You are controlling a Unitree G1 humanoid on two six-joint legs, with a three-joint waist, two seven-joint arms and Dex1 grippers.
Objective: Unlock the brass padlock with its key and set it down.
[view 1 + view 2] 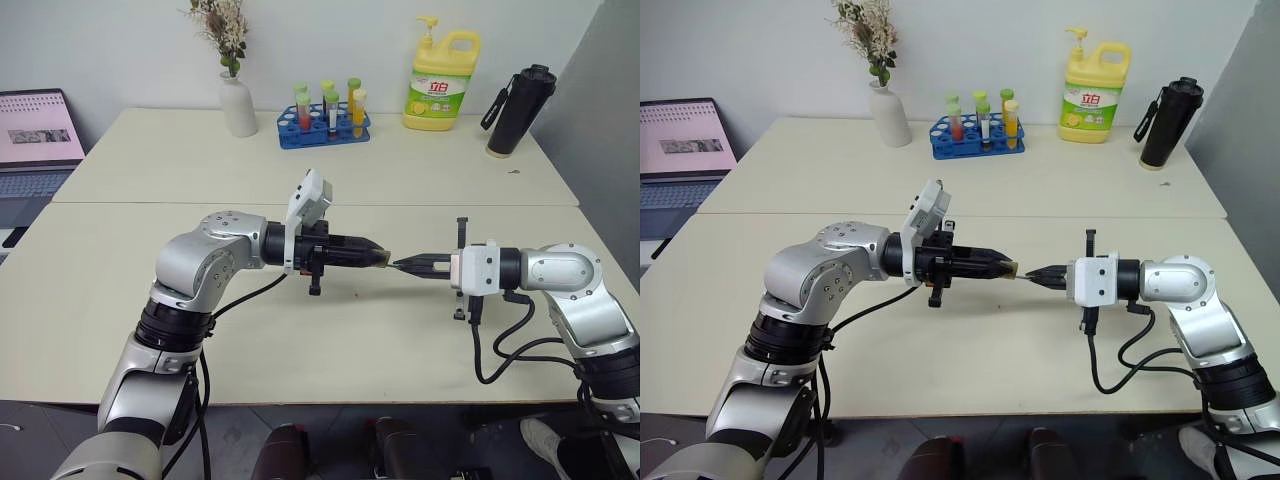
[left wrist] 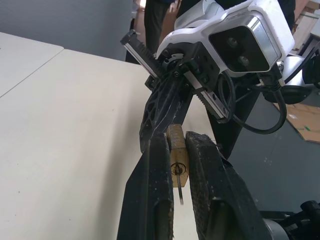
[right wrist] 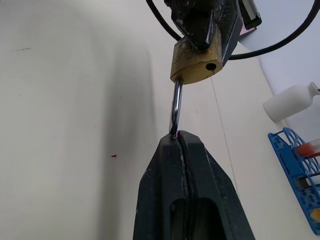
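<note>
The brass padlock (image 3: 196,64) hung in the air above the pale table (image 1: 300,340), out in front of the blue tube rack (image 1: 323,127). The left gripper (image 1: 378,258) had its two black fingers closed tight on the padlock's gold body. The right gripper (image 1: 403,265) pointed at the padlock from the other side, with its fingers pinched flat together on a thin silvery bar (image 3: 175,111) that stuck out of the padlock. I could not tell if that bar was the key or the shackle. Behind the padlock stood a white vase (image 1: 238,104) with dried flowers, a yellow soap bottle (image 1: 441,83) and a black flask (image 1: 519,110). A laptop (image 1: 36,140) sat off to the left of the vase. The wall behind was plain white.
</note>
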